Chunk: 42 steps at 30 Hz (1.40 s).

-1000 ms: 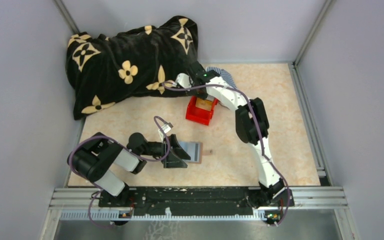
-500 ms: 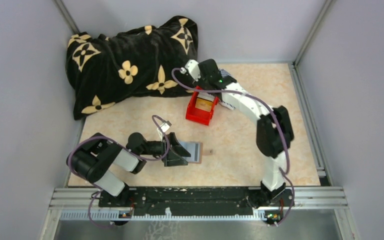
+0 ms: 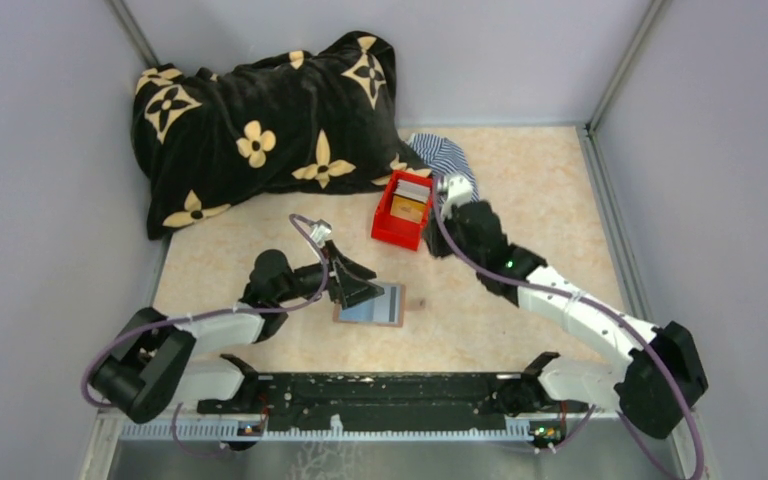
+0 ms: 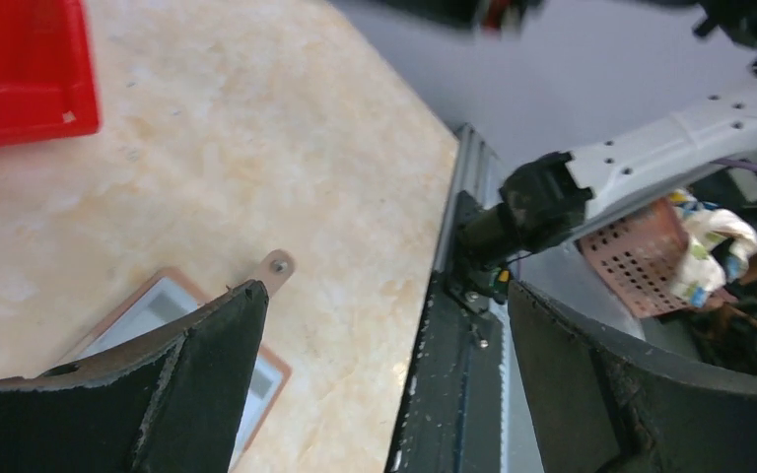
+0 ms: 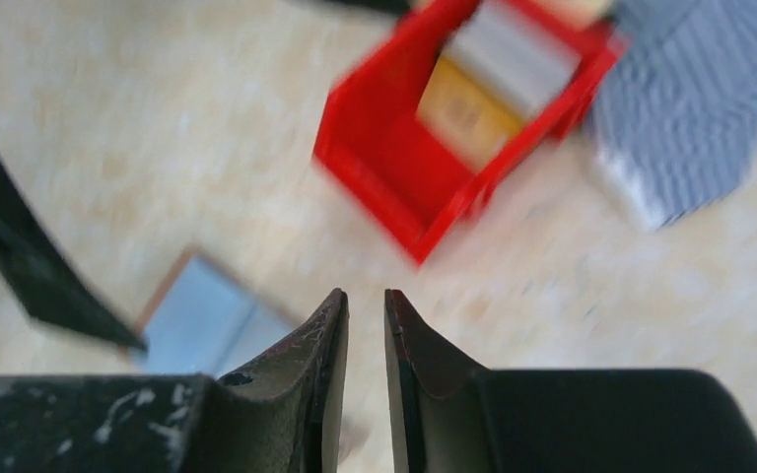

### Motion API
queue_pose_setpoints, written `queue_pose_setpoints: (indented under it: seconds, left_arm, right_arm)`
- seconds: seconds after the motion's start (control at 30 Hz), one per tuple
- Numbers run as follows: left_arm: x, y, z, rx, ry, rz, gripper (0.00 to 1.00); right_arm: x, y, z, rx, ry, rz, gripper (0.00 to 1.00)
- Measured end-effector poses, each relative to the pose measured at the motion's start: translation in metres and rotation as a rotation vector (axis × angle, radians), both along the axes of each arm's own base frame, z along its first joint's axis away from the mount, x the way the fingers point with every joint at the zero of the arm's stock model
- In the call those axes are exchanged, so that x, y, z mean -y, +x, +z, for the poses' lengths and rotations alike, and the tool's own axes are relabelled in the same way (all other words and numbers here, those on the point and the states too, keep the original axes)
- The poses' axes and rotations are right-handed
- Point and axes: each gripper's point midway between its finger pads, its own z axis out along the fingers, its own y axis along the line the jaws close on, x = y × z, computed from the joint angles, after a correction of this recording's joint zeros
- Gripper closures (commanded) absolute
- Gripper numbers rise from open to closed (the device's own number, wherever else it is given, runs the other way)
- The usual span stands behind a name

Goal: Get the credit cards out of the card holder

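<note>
Two cards (image 3: 409,209) — orange and grey — lie in the red box (image 3: 392,233); a light blue card (image 3: 364,309) sits in the card holder (image 3: 392,303) under the wide-open left gripper (image 3: 358,288). Right gripper (image 5: 366,305) barely parted, empty. Unpinned, the holder may slide with its card.

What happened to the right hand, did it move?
Yes. The right hand was above the red box a second ago. Now it has pulled back toward the robot's near edge, to the right of the box.
</note>
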Motion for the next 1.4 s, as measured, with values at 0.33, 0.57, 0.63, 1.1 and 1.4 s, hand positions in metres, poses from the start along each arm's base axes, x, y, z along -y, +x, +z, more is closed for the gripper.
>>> queue_pose_setpoints:
  seconds: [0.33,0.57,0.63,1.1,1.4]
  left_arm:
    - [-0.014,0.016,-0.068,-0.223,0.222,0.172,0.09]
    - [-0.016,0.011,-0.086,-0.293,0.281,0.175,0.1]
    - [-0.014,0.011,-0.092,-0.311,0.295,0.165,0.1]
    - [0.004,-0.001,-0.114,-0.387,0.372,0.088,0.12]
    - [0.0,0.006,-0.116,-0.369,0.441,0.114,0.13]
  right_arm:
    - [-0.045,-0.114,-0.134,-0.378,-0.112,0.146,0.7]
    - [-0.054,-0.1,-0.14,-0.392,-0.12,0.09,0.84]
    - [-0.057,-0.098,-0.148,-0.403,-0.128,0.084,0.88]
    - [-0.045,-0.097,-0.184,-0.491,-0.12,0.019,1.0]
    - [-0.05,-0.104,-0.195,-0.53,-0.105,0.041,1.0]
